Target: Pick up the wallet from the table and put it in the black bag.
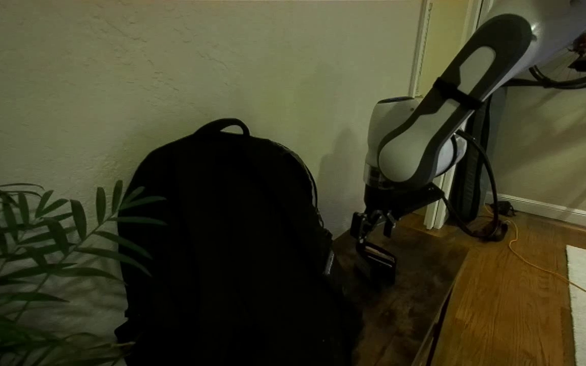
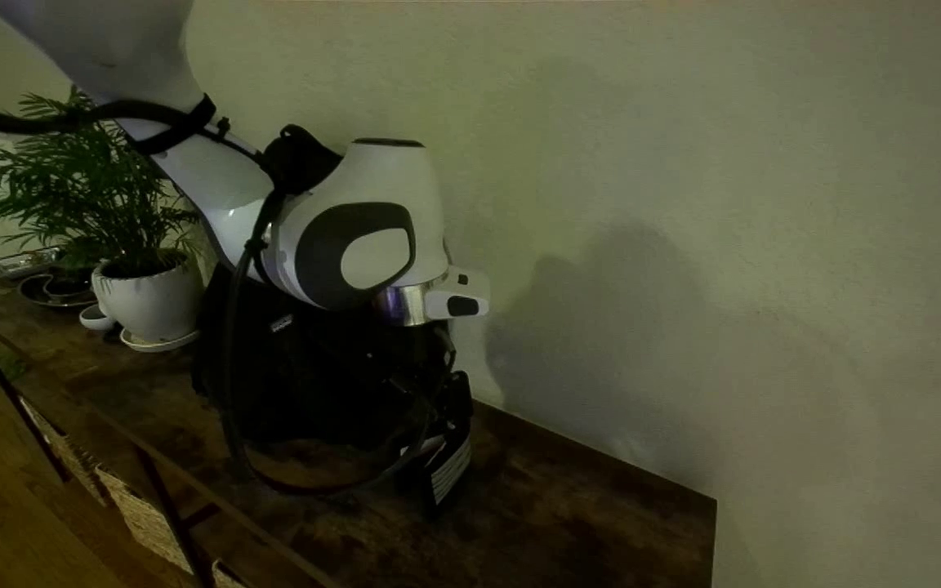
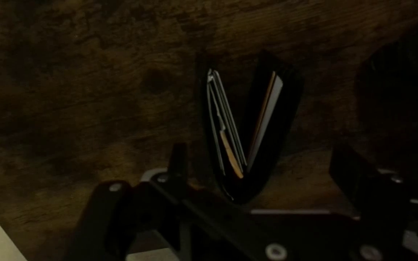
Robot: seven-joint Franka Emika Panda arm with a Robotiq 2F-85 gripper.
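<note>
The jaws are spread wide and grip nothing. In the wrist view the wallet [image 3: 276, 134] is between them, nearer to one jaw than the other. It stands on its edge on the counter [image 3: 67, 90], bent like a V, with cards [image 3: 227, 108] showing inside.

To grab it well, the jaws should first slide over a little so the wallet is in the middle. Then they should go straight down and squeeze slowly, so the two sides of the V fold together. A hard bump could tip the wallet over, and cards may slip out.

The jaws hang above the dark wallet, as one of the exterior views shows.

Near the wallet stands the black bag [image 1: 237, 244], with its bottom cut off in an exterior view. It is so dark that nobody can see if it is unzipped. In an exterior view the arm [image 2: 372, 237] hides much of it. Past the bag, a plant [image 2: 103, 180] sits in a white pot [image 2: 152, 298].
</note>
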